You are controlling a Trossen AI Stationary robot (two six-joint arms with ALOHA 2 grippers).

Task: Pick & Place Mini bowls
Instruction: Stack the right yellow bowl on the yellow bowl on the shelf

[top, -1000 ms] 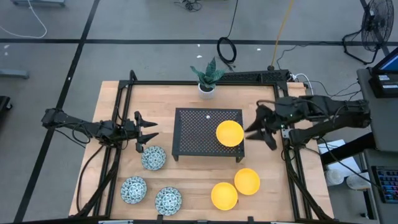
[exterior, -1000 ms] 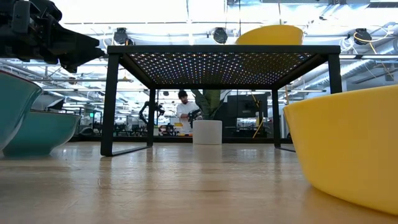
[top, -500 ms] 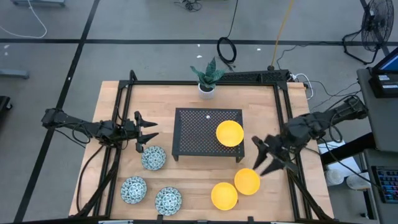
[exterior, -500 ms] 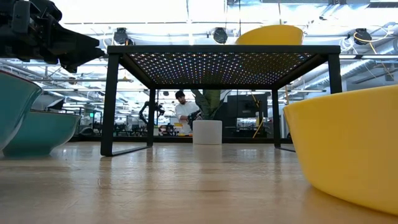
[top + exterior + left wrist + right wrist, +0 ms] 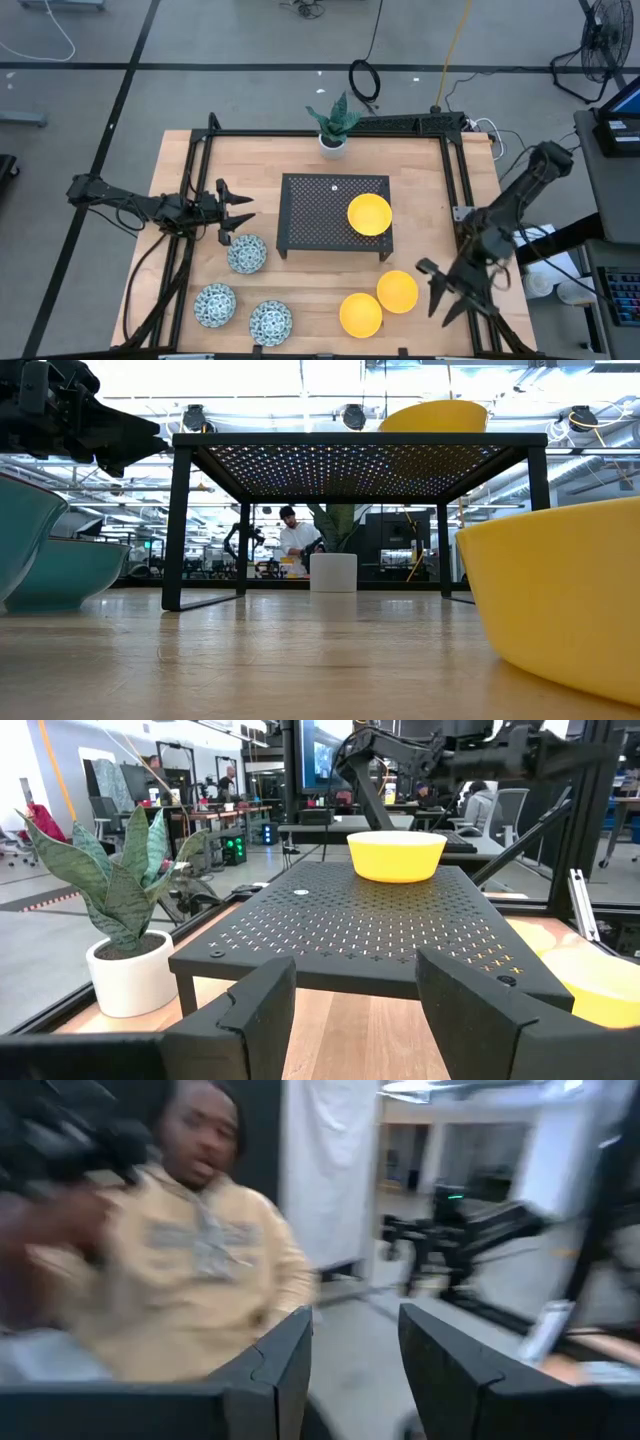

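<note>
Standing open with nothing between them, the jaws of the right gripper (image 5: pixel 440 290) hang over the desk's (image 5: pixel 300 290) right front part, just beside the nearest yellow bowl (image 5: pixel 397 291) but not touching it. In the right wrist view the two dark fingers (image 5: pixel 275 1365) are spread apart, and past them a person in a tan top (image 5: pixel 200 1270) shows blurred in the room.

The left gripper (image 5: pixel 240 213) waits above the desk's left side, its jaws also open and empty, pointing toward the black perforated stand (image 5: pixel 320 205) at the middle.

A second yellow bowl (image 5: pixel 360 314) sits touching or nearly touching the first, nearer the front edge. The third yellow bowl (image 5: pixel 370 214) sits on the right part of the stand's top, rim up. Three blue-green patterned bowls lie on the left front part: one (image 5: pixel 246 253) just below the left gripper, one (image 5: pixel 214 304) farther left and forward, one (image 5: pixel 271 321) nearest the front. All bowls are round and stand mouth up, so none has a long axis.

A white potted plant (image 5: pixel 333 125) stands at the desk's far edge, behind the stand.
</note>
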